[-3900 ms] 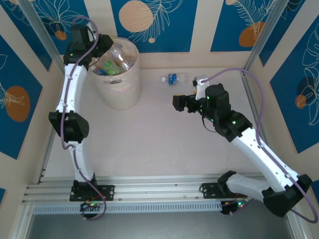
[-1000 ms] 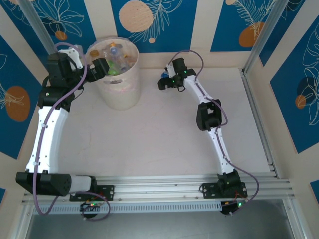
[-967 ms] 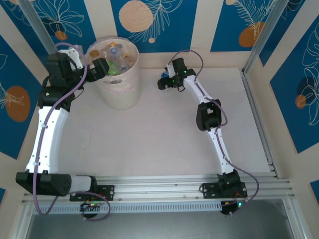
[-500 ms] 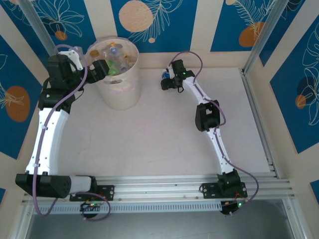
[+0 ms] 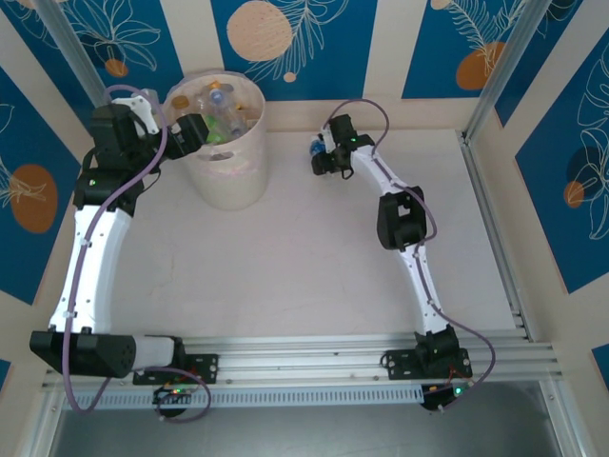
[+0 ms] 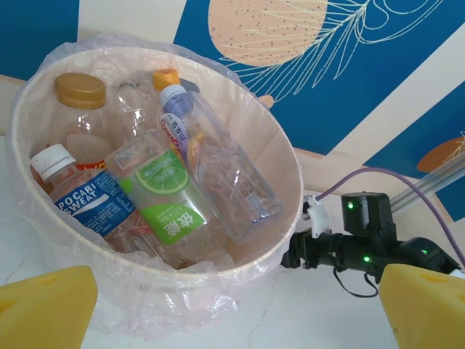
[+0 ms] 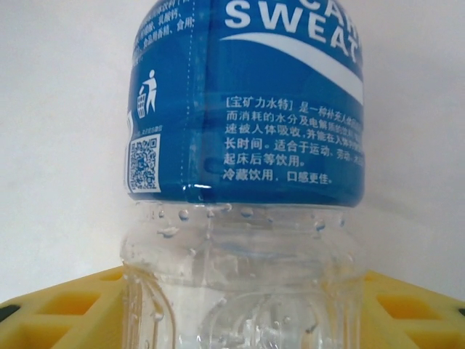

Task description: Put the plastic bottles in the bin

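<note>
Pick-up step, we reckon: right gripper (image 5: 322, 155) has the blue-label bottle (image 7: 247, 109) betw. its fingers (image 7: 58, 309) on the table (image 5: 304, 267), can't tell if clamped yet. Left gripper (image 6: 236, 313) hangs wide open beside the bin (image 5: 228, 181), already w/ several bottles (image 6: 167, 211). Next we need firm grip, lift, carry over rim.

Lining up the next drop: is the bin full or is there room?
Mostly full, not overflowing. In the left wrist view the plastic bottles pile up inside the bin, the gold-capped one reaching about rim height.
</note>
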